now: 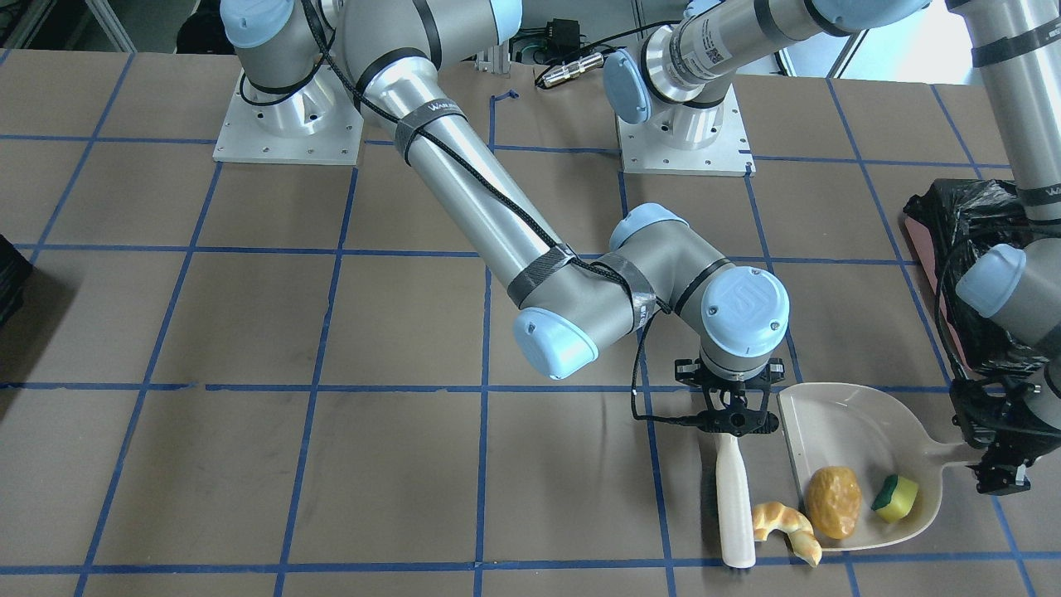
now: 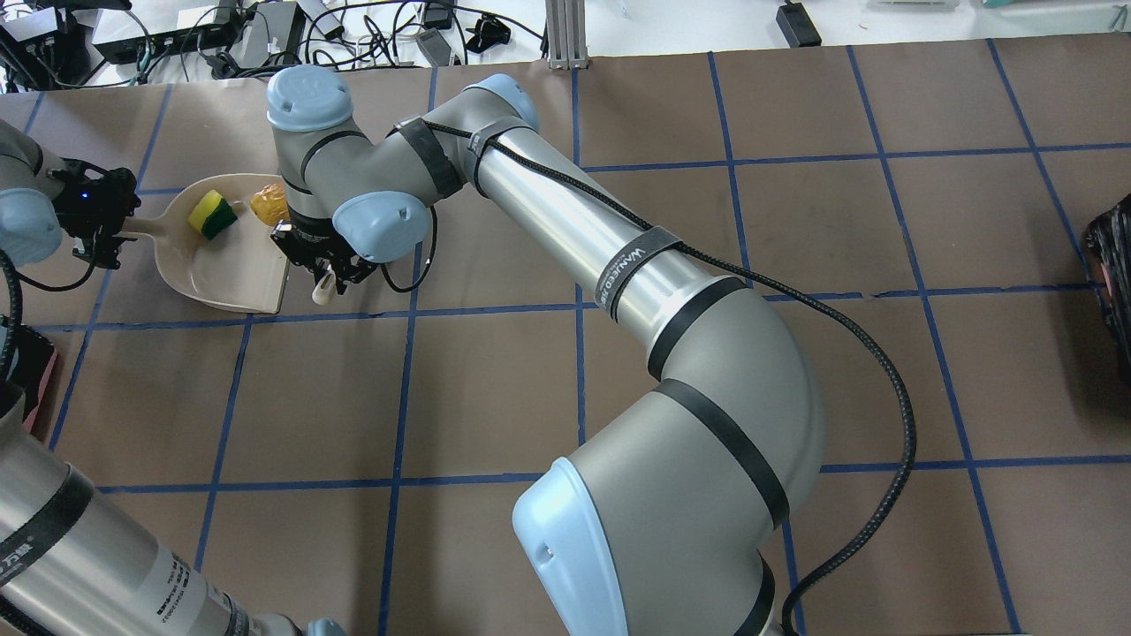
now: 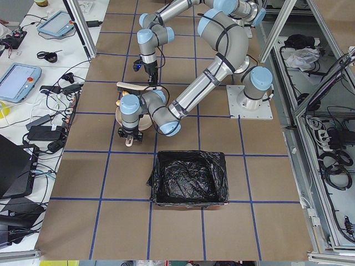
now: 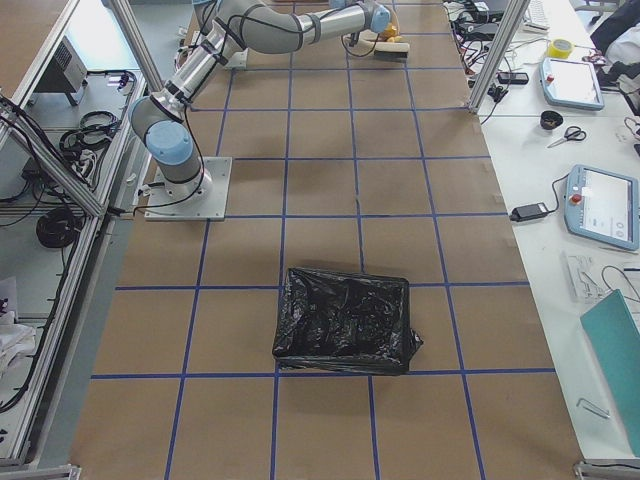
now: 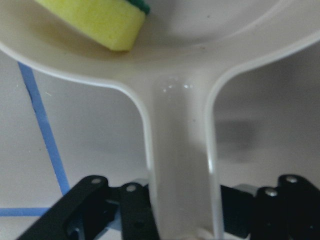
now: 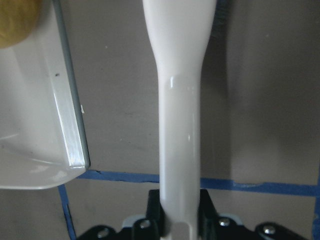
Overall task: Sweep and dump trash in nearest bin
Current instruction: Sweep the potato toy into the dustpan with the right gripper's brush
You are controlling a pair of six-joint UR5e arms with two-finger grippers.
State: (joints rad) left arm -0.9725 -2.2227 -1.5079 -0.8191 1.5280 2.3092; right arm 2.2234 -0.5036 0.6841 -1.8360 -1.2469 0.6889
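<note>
My left gripper [image 1: 999,468] is shut on the handle of the cream dustpan [image 1: 837,414], which lies flat on the table. The green-and-yellow sponge [image 1: 895,497] and the golden-brown potato lump [image 1: 833,502] lie in the pan, the potato near its open lip. The tan croissant [image 1: 783,526] lies on the table just outside the lip, touching the potato. My right gripper [image 1: 733,419] is shut on the handle of a cream brush [image 1: 735,506], whose head is beside the croissant. The black-bagged pinkish bin [image 1: 945,240] stands close behind my left arm. The overhead view hides the croissant.
A second black-bagged bin [image 4: 345,320] stands far off at the table's other end, showing at the overhead view's right edge [image 2: 1115,265]. My right arm [image 2: 618,256] stretches across the table's middle. Blue tape lines grid the brown tabletop [image 1: 249,464].
</note>
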